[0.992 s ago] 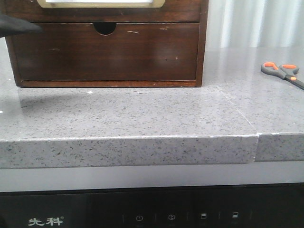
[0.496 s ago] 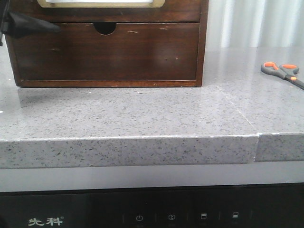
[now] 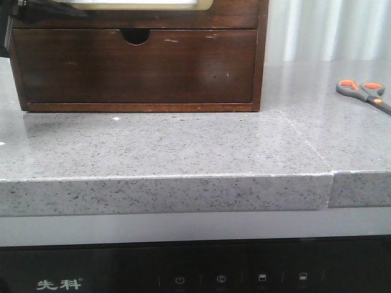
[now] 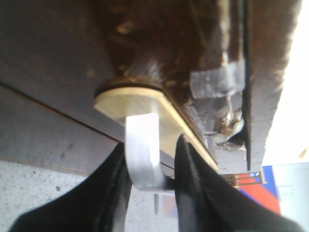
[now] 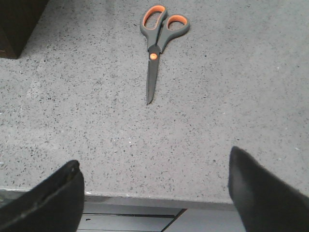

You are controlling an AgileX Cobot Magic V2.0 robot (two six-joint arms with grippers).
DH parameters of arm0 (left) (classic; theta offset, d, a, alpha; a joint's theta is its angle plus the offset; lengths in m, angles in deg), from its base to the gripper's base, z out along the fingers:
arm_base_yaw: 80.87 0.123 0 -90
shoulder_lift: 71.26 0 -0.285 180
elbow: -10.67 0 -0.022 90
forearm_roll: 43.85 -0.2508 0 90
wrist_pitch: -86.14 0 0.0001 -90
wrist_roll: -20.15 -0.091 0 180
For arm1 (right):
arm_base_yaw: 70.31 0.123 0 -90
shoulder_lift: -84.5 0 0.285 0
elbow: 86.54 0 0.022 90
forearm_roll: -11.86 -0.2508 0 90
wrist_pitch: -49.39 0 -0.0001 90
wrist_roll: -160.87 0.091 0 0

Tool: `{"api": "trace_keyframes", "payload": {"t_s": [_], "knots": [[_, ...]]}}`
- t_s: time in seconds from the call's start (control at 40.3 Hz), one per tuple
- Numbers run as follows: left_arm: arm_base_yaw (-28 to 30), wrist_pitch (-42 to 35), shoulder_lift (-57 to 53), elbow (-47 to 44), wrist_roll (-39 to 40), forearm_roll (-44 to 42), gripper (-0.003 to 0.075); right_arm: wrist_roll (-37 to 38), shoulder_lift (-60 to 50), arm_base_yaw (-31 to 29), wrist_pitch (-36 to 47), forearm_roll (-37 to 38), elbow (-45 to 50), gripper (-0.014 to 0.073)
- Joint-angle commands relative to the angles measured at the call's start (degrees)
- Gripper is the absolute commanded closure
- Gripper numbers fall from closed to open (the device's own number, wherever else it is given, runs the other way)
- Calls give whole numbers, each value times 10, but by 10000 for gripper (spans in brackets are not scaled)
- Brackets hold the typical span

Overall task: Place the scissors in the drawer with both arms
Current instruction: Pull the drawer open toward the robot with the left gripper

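Flat, scissors blades toward right end effector

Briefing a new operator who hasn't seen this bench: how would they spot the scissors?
Start at the brown wooden cabinet on the grey speckled countertop. Look far to its right: the scissors lie flat and closed there, alone, with grey handles and orange-lined finger loops.
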Motion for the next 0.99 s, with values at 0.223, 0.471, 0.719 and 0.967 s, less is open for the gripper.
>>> {"api": "trace_keyframes", "payload": {"t_s": [0.223,0.471,0.719,0.967], "knots": [[0,81,-39,-6,-48,32,701,-6,3,-2,25,9,-19,-31],[0,85,-151,-137,-94,32,701,-6,3,-2,23,9,-19,-30],[0,89,-288,-266,-104,32,701,-6,3,-2,23,9,-19,-30],[0,73,-367,-323,-103,32,669,-6,3,-2,22,9,-19,-30]]}}
